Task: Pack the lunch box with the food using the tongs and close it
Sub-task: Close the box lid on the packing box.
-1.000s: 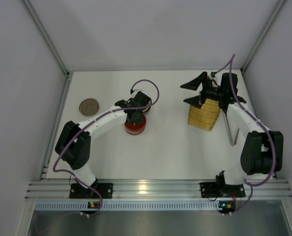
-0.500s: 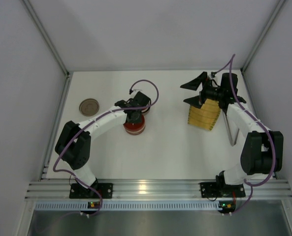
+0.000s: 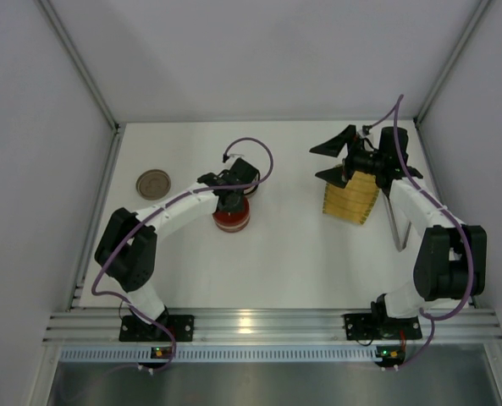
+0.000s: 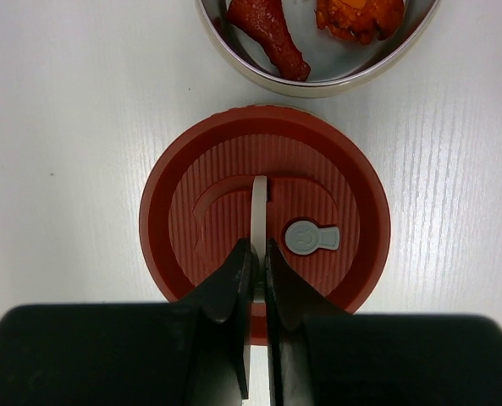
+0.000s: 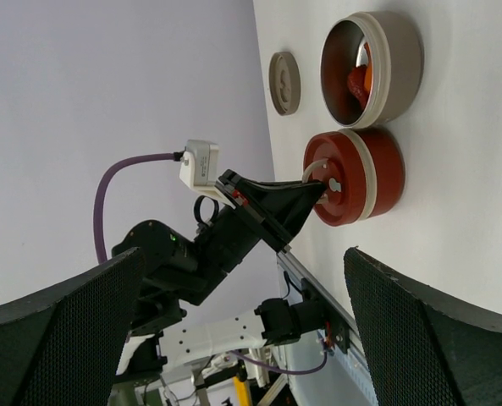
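The lunch box [image 4: 318, 87] is a round cream tin standing open, with red and orange food [image 4: 267, 34] inside; the right wrist view shows the lunch box [image 5: 396, 59] too. Just in front of it sits a second pot with a red ribbed lid [image 4: 204, 211] and a white strap handle. My left gripper [image 4: 257, 245] is shut on that strap. My right gripper [image 3: 333, 161] hangs open over the far end of the yellow woven tray [image 3: 350, 196], nothing between its fingers. The slim grey tongs [image 3: 394, 224] lie on the table right of the tray. From above, my left arm hides the lunch box.
A round grey-brown disc [image 3: 153, 183] lies at the left of the table. White walls close in the table on three sides. The arm bases stand on the rail at the near edge.
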`<state>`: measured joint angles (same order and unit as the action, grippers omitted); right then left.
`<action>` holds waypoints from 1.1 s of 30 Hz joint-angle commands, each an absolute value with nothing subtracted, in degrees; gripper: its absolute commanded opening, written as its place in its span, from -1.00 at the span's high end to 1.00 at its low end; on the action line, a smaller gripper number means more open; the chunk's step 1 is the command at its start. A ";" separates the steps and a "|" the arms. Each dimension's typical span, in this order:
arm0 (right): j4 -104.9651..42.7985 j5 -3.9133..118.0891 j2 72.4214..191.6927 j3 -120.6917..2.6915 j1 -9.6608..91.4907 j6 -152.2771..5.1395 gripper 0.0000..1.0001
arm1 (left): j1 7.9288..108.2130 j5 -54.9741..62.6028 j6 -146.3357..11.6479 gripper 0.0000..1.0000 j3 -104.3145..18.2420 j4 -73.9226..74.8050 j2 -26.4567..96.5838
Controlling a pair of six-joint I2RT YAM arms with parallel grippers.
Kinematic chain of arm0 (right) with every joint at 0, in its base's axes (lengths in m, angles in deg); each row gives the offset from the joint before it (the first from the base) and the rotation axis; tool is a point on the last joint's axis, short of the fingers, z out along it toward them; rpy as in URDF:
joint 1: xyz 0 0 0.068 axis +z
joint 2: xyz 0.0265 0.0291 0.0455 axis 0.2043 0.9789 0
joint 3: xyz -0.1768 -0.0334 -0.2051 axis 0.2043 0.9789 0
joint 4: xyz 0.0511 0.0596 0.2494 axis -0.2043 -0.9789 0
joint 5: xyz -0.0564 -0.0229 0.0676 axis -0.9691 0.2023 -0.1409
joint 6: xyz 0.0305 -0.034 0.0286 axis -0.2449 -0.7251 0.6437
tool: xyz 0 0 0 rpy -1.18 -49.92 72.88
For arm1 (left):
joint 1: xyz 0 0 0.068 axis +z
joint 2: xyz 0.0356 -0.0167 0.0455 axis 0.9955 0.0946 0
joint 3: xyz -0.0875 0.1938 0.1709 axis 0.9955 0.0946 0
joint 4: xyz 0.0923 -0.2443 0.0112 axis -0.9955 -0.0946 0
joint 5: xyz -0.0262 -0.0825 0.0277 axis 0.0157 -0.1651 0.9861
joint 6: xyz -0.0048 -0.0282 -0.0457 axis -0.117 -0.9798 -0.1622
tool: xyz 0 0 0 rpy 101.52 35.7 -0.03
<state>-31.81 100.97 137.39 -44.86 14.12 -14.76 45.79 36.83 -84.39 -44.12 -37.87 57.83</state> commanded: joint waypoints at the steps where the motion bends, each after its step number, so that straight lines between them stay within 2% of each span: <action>1: -28.56 101.04 136.76 -45.15 13.02 -15.17 -0.99 | 45.55 36.60 -84.86 1.00 -43.29 -36.82 58.71; 16: -28.56 101.48 136.93 -45.50 13.02 -15.26 -0.99 | 45.55 34.75 -83.98 1.00 -40.66 -35.15 58.98; 21: -28.03 102.00 137.20 -45.50 12.76 -15.87 -0.99 | 45.55 30.81 -75.99 1.00 -38.20 -32.95 57.31; 27: -26.89 103.58 137.37 -45.68 12.75 -16.66 -0.99 | 45.98 15.35 -60.27 1.00 -34.86 -33.30 53.88; 28: -26.80 103.76 137.37 -45.68 12.75 -16.84 -0.99 | 46.16 9.85 -58.07 1.00 -34.42 -33.65 52.83; 33: -26.27 104.73 137.11 -45.68 12.49 -18.07 -0.99 | 46.42 -0.03 -39.53 1.00 -31.78 -38.03 51.24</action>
<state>-30.94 103.12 137.41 -44.86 13.81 -16.22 46.40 13.51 -54.20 -34.44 -30.79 51.34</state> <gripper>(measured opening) 0.993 0.098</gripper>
